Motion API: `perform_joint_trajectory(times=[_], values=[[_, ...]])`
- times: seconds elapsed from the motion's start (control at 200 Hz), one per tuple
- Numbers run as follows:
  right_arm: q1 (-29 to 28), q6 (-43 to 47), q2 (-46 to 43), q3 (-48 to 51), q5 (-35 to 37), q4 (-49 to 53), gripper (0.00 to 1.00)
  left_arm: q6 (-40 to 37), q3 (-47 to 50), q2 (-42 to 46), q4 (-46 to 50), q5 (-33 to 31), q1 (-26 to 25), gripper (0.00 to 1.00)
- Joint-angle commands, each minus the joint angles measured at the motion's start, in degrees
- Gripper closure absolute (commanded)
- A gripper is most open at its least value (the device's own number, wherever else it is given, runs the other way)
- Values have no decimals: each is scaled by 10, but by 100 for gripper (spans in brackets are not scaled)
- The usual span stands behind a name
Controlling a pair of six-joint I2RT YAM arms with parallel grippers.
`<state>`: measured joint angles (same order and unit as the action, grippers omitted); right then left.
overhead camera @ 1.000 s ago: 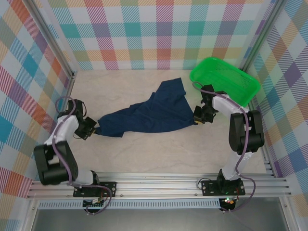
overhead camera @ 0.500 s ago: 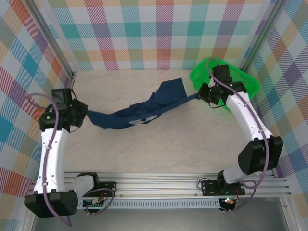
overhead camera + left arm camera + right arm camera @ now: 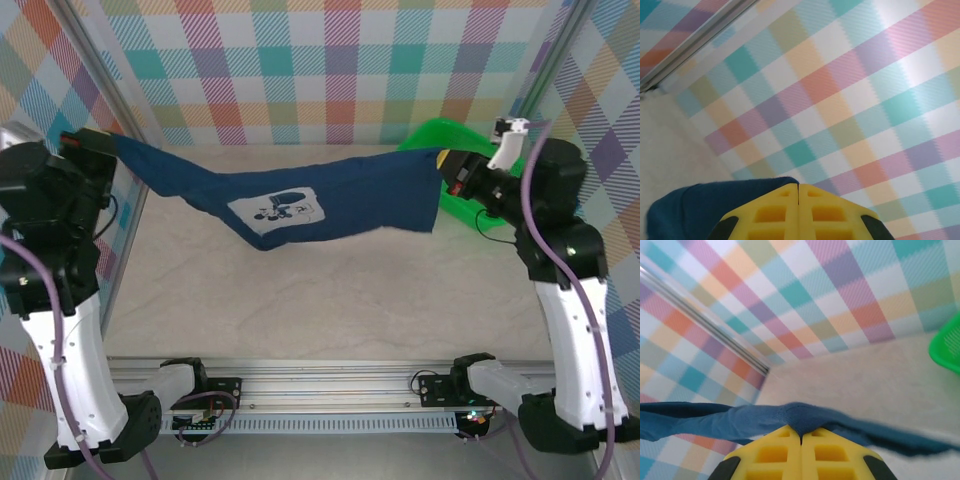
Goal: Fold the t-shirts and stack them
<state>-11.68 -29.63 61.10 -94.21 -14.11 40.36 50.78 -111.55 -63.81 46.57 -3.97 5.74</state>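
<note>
A green basket point(image 3: 428, 133) sits on the pale surface point(image 3: 330, 290). Bright checked walls point(image 3: 330, 70) stand just behind the basket and beside it. A silver rail point(image 3: 330, 383) runs well in front of the basket, at the surface's near edge

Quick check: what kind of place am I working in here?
Probably a robot test cell, not a home: plaid panel walls box in a pale table, a metal rail along its near edge.

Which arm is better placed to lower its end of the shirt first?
Probably left. Both jaws are shut on the dark navy blue cloth t-shirt, stretched in the air, but the right end hangs beside the green plastic basket; bare beige table lies below the left.
</note>
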Motion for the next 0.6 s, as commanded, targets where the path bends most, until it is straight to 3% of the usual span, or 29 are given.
perform_joint_trajectory(times=[0.0, 0.14, 0.295, 0.455, 0.595], values=[[-2, -21, 27, -36, -37, -18, 100, 16, -68, -62, 11, 14, -2, 100], [-2, -64, 108, -54, -71, -49, 100, 33, -98, -164, -19, 49, -2, 100], [-2, -97, 232, -88, -101, -104, 100, 35, -169, -313, -63, 137, 5, 100], [-2, -102, 363, -190, -116, -132, 100, 39, -366, -491, -43, 213, 33, 100], [-1, -100, 458, -348, -113, -108, 100, 114, -556, -591, -78, 254, 67, 100]])
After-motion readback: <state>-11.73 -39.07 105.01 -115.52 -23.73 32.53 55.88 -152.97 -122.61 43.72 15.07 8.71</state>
